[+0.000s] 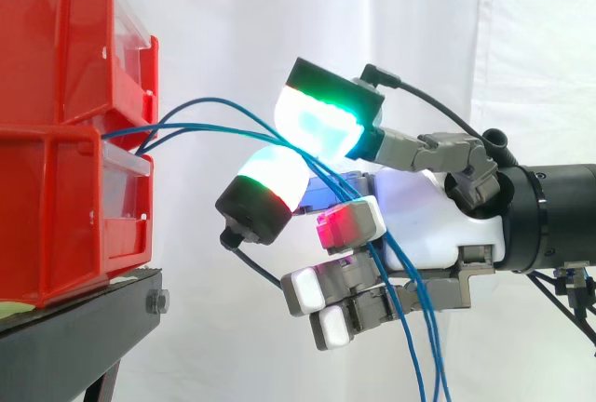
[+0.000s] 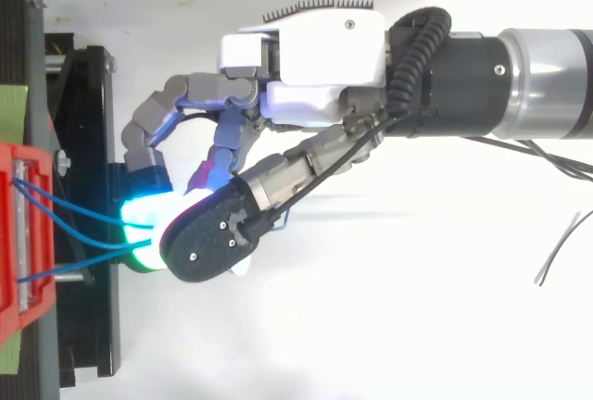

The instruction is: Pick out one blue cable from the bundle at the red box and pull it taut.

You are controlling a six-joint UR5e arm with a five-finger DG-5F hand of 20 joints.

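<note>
White curtain (image 1: 233,30) behind, we see the hand (image 1: 419,225) pinching the cables (image 1: 214,127) near the bins (image 1: 56,95).
We find two red bins stacked on a black stand (image 1: 84,318) at the left, and the blue cables come out where the bins meet, bow up and over in loose arcs, and pass between two glowing pads (image 1: 321,123), one green-lit above and one red-rimmed below, which close on them. Past the pinch we follow the cables down across the white palm and off the bottom edge. We see the other fingers curled in under the palm, one tip red, the others white. From above, we see the hand (image 2: 324,57) reach in from the right, close to the bins (image 2: 23,233).
</note>
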